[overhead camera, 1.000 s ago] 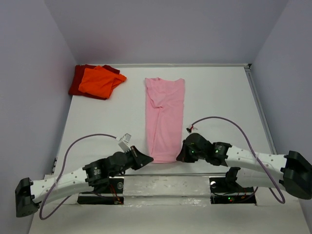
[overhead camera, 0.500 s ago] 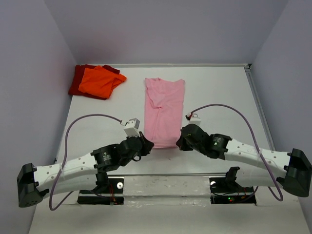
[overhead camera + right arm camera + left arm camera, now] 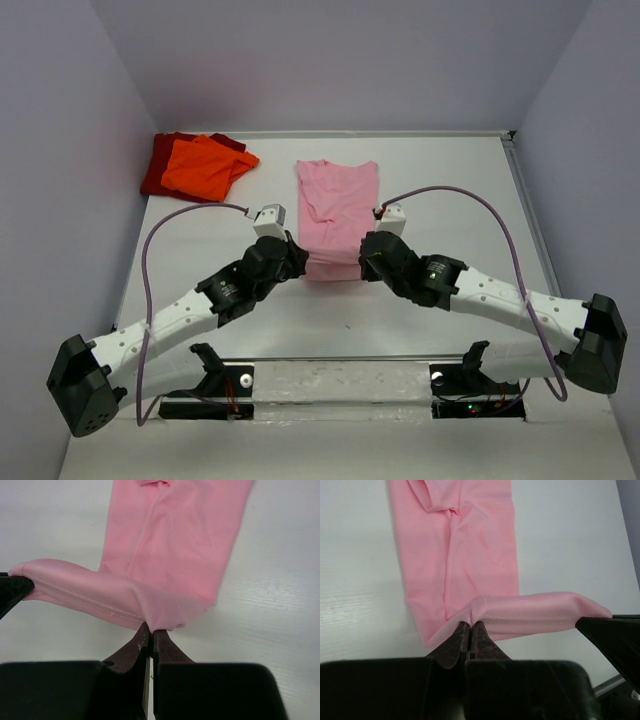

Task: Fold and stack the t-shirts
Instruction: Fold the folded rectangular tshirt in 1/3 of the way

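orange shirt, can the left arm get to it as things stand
Probably not yet: the left gripper is shut on a near corner of the pink shirt, as is the right gripper. Nothing lies between it and the orange shirt, so once it lets go, likely yes.

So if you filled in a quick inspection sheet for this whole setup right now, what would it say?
Surface: white table, flat, one small dark speck near the front middle.
Job's things: pink t-shirt lies at the centre as a long strip, its near hem lifted and curled back over itself. The orange t-shirt lies on the dark red t-shirt in the far left corner.
Clutter: nothing seen.
Grippers: left gripper is shut on the pink t-shirt's near left corner; right gripper is shut on its near right corner.
Cables: purple left cable and right cable, each arching over its arm.
Surroundings: plain pale walls on three sides.
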`<state>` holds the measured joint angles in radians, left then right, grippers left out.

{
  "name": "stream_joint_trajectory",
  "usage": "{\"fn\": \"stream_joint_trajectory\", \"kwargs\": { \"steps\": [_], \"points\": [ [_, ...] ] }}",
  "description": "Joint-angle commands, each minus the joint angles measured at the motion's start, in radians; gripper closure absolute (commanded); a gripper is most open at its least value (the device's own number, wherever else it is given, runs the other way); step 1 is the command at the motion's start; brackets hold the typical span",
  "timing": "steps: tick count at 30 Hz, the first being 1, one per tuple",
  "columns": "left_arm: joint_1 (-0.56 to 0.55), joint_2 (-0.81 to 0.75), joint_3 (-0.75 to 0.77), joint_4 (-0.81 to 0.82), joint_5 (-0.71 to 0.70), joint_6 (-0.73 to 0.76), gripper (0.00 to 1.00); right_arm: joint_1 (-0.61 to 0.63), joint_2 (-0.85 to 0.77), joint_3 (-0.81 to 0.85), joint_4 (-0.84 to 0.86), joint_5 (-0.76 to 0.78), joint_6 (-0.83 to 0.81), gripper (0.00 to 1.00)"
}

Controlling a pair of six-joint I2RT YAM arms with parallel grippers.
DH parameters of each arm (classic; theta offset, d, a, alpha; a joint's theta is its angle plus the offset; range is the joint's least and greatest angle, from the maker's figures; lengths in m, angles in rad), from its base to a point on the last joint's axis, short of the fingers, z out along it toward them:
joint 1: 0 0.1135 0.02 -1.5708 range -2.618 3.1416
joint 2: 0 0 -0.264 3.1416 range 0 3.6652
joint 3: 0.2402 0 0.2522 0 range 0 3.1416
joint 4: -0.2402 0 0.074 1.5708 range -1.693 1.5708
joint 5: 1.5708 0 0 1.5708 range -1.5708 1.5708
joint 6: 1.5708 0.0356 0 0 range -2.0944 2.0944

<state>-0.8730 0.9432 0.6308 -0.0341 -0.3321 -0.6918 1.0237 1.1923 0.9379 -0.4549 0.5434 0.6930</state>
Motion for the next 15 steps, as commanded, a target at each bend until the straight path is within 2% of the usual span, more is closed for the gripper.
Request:
{"fn": "stream_joint_trajectory", "kwargs": {
  "steps": [1, 7, 15],
  "points": [
    [0.063, 0.083, 0.085, 0.026, -0.039, 0.149, 1.0, -0.037, 0.049, 0.056, -0.044, 0.153, -0.113, 1.0],
    [0.167, 0.181, 0.113, 0.131, 0.018, 0.196, 1.0, -0.106, 0.119, 0.072, 0.025, 0.204, -0.188, 1.0],
    [0.242, 0.285, 0.158, 0.191, 0.027, 0.212, 1.0, -0.215, 0.191, 0.079, 0.133, 0.198, -0.282, 1.0]
  ]
}}
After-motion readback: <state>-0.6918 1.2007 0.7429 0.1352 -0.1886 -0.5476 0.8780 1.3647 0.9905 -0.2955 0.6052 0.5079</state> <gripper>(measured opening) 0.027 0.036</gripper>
